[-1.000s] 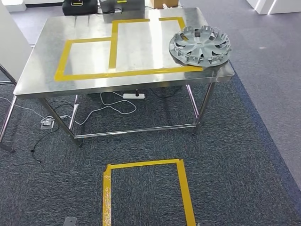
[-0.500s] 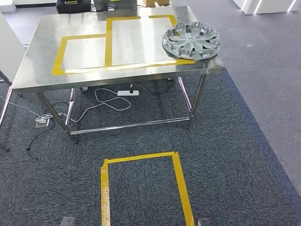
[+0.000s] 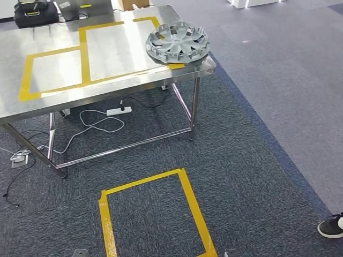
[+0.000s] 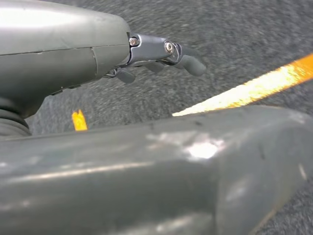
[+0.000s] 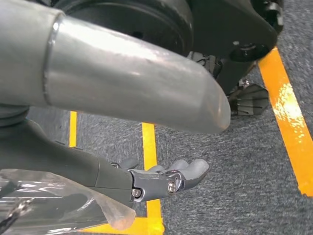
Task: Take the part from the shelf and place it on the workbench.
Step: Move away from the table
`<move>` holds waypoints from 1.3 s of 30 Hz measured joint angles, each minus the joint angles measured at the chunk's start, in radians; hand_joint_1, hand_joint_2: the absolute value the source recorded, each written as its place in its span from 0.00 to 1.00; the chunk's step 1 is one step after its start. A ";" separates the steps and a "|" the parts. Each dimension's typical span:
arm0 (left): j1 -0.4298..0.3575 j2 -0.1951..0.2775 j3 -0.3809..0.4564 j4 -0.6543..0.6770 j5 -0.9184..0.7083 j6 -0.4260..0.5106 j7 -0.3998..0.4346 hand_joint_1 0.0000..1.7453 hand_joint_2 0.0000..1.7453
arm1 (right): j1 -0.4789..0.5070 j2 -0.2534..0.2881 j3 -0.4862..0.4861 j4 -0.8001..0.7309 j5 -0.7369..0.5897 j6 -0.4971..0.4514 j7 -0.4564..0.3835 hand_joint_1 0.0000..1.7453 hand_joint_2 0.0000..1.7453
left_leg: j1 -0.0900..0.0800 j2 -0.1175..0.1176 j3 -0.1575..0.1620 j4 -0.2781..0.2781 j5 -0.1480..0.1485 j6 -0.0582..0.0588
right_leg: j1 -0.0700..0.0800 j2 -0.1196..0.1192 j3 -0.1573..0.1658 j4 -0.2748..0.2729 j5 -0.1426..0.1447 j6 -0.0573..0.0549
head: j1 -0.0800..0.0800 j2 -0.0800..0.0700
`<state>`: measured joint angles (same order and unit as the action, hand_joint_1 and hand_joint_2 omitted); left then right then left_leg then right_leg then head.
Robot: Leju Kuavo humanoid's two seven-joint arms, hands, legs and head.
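Compared with the earlier pictures, the whole scene is shifted toward the left in the head view, so the camera has been turned; the things themselves are not seen to have moved. By this turn a black and white shoe (image 3: 332,226) of a person is brought in at the lower right edge, on the carpet.

The grey plastic wheel cover with curved spokes (image 3: 178,42) is lying flat on the shiny steel tabletop (image 3: 117,85), at its right end near the corner, and it rests partly over the yellow tape rectangles (image 3: 84,53) that are marked on the metal. A black bag (image 3: 35,13) is seen at the far left end of the tabletop. Under the tabletop a white power strip (image 3: 119,111) with white cables is lying on the dark grey carpet floor (image 3: 251,160). Nearer to the robot, a yellow tape square (image 3: 155,214) is marked on the carpet.

In the left wrist view the left hand (image 4: 162,56) is seen above the carpet and a blurred yellow tape line; nothing is held in it and its dark fingers (image 4: 190,63) are stretched forward, only slightly bent. In the right wrist view the right hand (image 5: 166,178) is likewise found empty above the carpet, its fingers (image 5: 191,169) lightly curved and apart, with yellow tape lines on the floor beyond it. Some clear plastic wrap (image 5: 55,196) is seen around the right wrist
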<state>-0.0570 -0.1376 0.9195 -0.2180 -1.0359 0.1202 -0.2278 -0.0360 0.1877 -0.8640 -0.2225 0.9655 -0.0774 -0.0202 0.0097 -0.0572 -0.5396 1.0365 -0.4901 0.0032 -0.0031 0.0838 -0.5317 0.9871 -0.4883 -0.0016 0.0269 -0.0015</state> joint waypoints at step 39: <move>0.002 0.008 0.019 0.000 0.009 -0.038 -0.003 0.00 0.00 | -0.002 -0.009 -0.001 0.008 0.013 0.093 0.055 0.00 0.00 | 0.003 0.070 0.015 -0.042 -0.005 0.030 | -0.004 -0.071 -0.152 0.222 -0.091 0.046 | 0.018 0.000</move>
<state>-0.0548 -0.1300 0.9386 -0.2178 -1.0273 0.0820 -0.2312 -0.0377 0.1789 -0.8648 -0.2148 0.9789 0.0159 0.0352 0.0128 0.0124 -0.5249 0.9947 -0.4948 0.0328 -0.0071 0.0126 -0.6842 1.2094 -0.5794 0.0447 0.0453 -0.0016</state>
